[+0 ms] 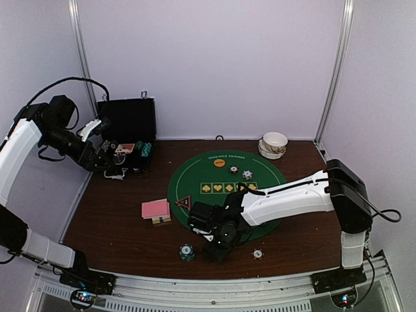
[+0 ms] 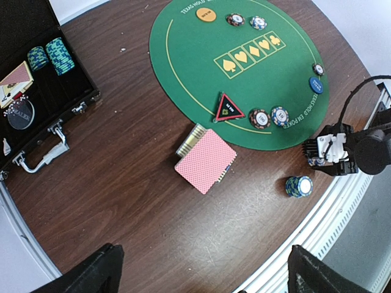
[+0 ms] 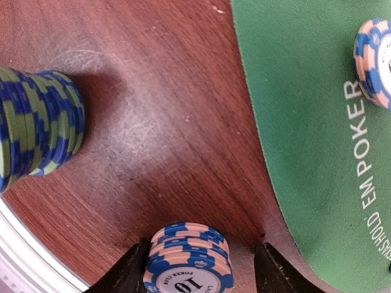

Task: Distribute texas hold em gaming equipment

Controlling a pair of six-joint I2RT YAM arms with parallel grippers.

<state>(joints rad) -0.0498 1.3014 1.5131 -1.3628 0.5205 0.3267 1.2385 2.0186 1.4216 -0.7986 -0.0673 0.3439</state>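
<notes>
The distribution looked partly done. On the green mat (image 2: 201, 67) already lay the orange button (image 2: 206, 14), the blue button (image 2: 315, 84), the triangle marker (image 2: 229, 107) and several single chips (image 2: 259, 118). The pink-backed cards (image 2: 205, 161) sat in one undealt pile on the bare surface (image 2: 122, 183), and more teal chips (image 2: 52, 56) remained in the black case (image 2: 79, 91), so dealing and further chip placement seemed left.

The right arm's fingers (image 3: 131, 271) stood partly open on either side of a short chip stack (image 3: 189, 259), which rested on the surface directly between them. One finger was close against it, and the other showed a clear gap, so nothing was gripped yet. A taller chip stack (image 3: 36, 128) stood well off to one side of these fingers, and the mat edge ran just beyond the other.

The left arm's fingers (image 2: 98, 271) were spread wide and empty, high up beside the front of the black case.
</notes>
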